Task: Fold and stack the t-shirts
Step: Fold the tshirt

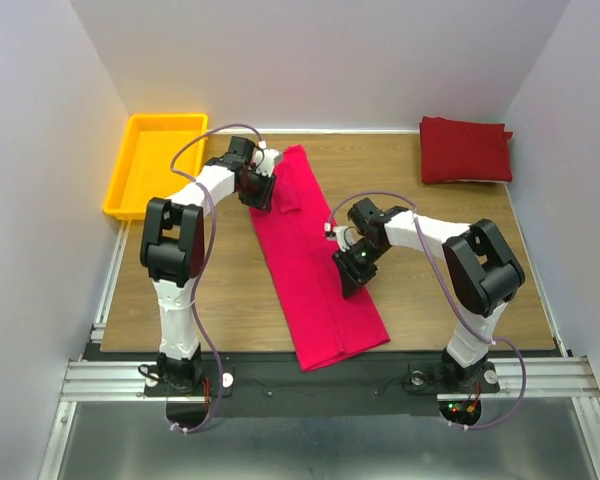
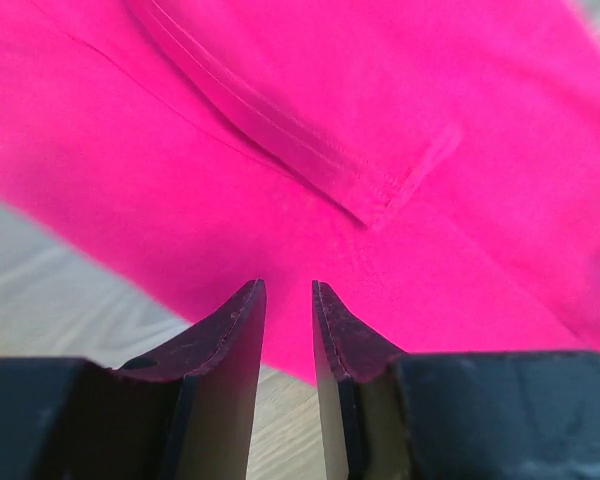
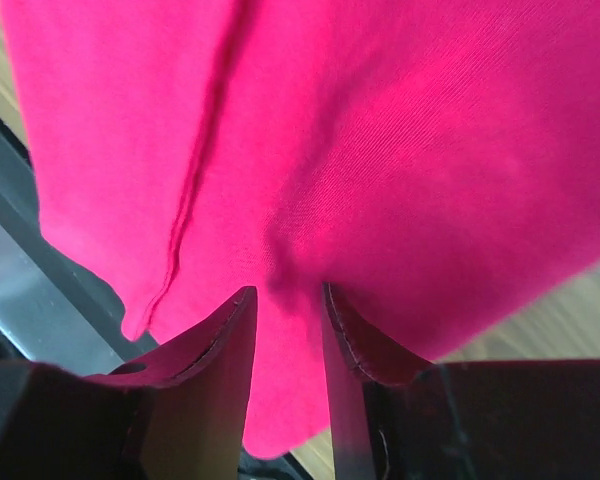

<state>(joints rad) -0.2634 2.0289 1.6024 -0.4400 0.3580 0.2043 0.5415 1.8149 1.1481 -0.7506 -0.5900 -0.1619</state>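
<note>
Left gripper (image 2: 288, 288) at 11 o'clock pinches the magenta shirt, right gripper (image 3: 288, 292) at 4 still part open over it; shallow bites could slip mid-fold.

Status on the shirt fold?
Left end effector pinching pink shirt edge, right end effector still part open over shirt. Shirt in long strip. Red shirt folded, far right corner. Nothing blocking.

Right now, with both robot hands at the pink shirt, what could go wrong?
1. The left gripper sits only at the very edge of the pink t-shirt, so the cloth might slip out when lifted.
2. The shirt's near end lies past the table edge on the black rail, so it could slide off or snag.
3. The folded-in sleeve may flop open.
</note>
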